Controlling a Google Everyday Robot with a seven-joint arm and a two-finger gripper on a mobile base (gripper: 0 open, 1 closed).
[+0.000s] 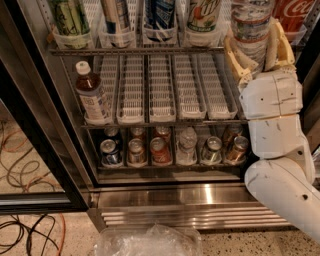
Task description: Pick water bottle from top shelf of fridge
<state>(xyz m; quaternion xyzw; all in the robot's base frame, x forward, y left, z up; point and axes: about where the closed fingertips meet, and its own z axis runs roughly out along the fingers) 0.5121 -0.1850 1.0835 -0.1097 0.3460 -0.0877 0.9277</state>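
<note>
The water bottle (251, 26), clear and ribbed with a pale label, is held upright in front of the right end of the top shelf (135, 50) of the fridge (190, 196). Its bottom hangs below the shelf's front rail. My gripper (257, 51) reaches up from the white arm at the right. Its yellowish fingers (236, 56) press against both sides of the bottle's lower half, so it is shut on the bottle. The bottle's top is cut off by the picture's upper edge.
Tall soda bottles (68, 15) line the top shelf, with a red Coca-Cola bottle (296, 12) right of the gripper. A brown-drink bottle (93, 96) stands on the white slatted rack (160, 90). Cans (135, 150) and a small clear bottle (186, 145) sit below. A plastic bag (147, 242) and cables (22, 227) lie on the floor.
</note>
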